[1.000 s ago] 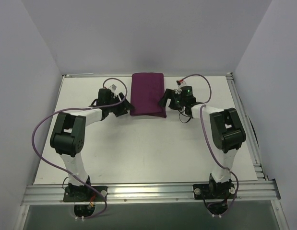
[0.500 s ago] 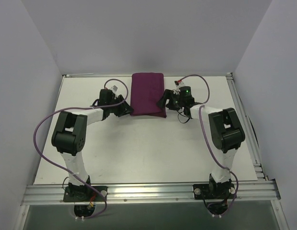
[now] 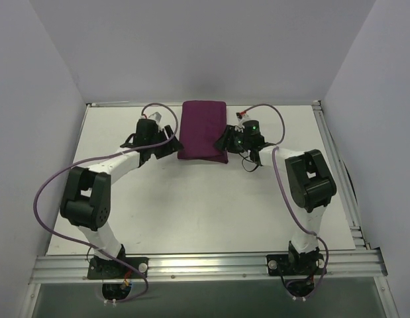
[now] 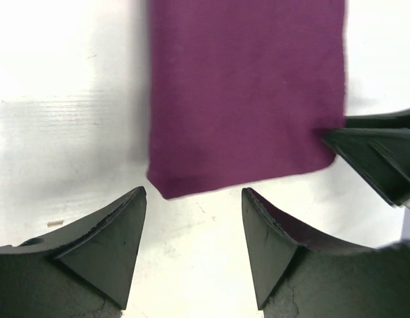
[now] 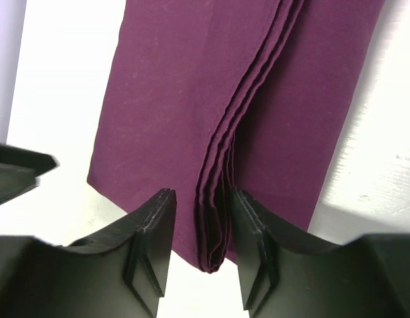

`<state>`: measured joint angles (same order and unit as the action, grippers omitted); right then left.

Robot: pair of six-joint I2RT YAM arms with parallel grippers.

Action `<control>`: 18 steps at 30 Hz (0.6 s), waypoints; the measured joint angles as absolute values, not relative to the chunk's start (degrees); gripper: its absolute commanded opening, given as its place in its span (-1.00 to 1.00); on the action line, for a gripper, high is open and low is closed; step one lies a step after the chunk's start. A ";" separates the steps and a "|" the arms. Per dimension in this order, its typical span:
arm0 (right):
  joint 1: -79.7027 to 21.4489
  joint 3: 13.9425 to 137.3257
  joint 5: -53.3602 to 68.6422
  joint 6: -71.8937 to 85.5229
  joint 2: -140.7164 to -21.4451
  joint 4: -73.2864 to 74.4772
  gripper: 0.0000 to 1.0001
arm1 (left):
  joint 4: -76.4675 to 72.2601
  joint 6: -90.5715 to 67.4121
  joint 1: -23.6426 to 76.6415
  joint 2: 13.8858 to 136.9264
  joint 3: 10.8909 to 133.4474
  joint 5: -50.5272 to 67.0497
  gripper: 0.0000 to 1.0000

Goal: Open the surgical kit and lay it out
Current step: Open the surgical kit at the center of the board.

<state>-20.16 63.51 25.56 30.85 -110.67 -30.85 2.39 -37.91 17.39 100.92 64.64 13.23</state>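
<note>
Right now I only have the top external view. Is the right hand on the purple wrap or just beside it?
Observer: On it. In the right wrist view, the right hand straddles a ridge of stacked fold edges on the cloth wrap, one finger each side, with a small gap on one side.
Operator: Left hand?
Observer: The left hand is open. Its fingers are over the bare table, just short of the wrap's corner, with nothing between them.
Operator: Any instruments showing?
Observer: None. The wrap is folded shut in both wrist views.
</note>
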 measured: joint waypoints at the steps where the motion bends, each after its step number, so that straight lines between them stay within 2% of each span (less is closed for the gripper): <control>1: -20.23 63.51 25.54 31.09 -110.67 -30.87 -0.40 | 2.98 -37.17 18.02 99.55 64.64 12.10 0.40; 3: -20.34 63.53 25.56 31.59 -110.67 -30.94 -0.45 | 3.66 -35.27 19.90 96.33 64.66 9.76 0.46; 5: -20.40 63.53 25.54 31.99 -110.67 -31.00 -0.39 | 3.92 -32.49 22.26 94.02 65.30 8.01 0.57; 6: -20.40 63.57 25.52 32.23 -110.67 -30.96 -0.30 | 3.77 -30.98 23.51 93.41 65.95 7.51 0.59; 7: -20.40 63.75 25.50 32.62 -110.67 -30.89 -0.08 | 3.44 -29.47 24.77 93.06 66.59 7.05 0.61; 10: -20.53 64.38 24.58 33.10 -110.59 -29.85 0.33 | 1.93 -25.06 28.60 92.86 67.66 6.00 0.65; 13: -20.56 64.77 21.78 33.21 -109.19 -26.59 0.50 | 1.56 -20.78 32.29 93.12 68.16 4.03 0.67; 18: -18.31 64.55 15.92 33.23 -102.98 -19.25 0.56 | 4.54 -13.65 38.41 98.80 76.62 -3.46 0.65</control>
<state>-18.31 64.55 15.92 33.23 -102.98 -19.25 4.54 -13.65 38.41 98.80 76.62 -3.46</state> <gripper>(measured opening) 0.777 0.832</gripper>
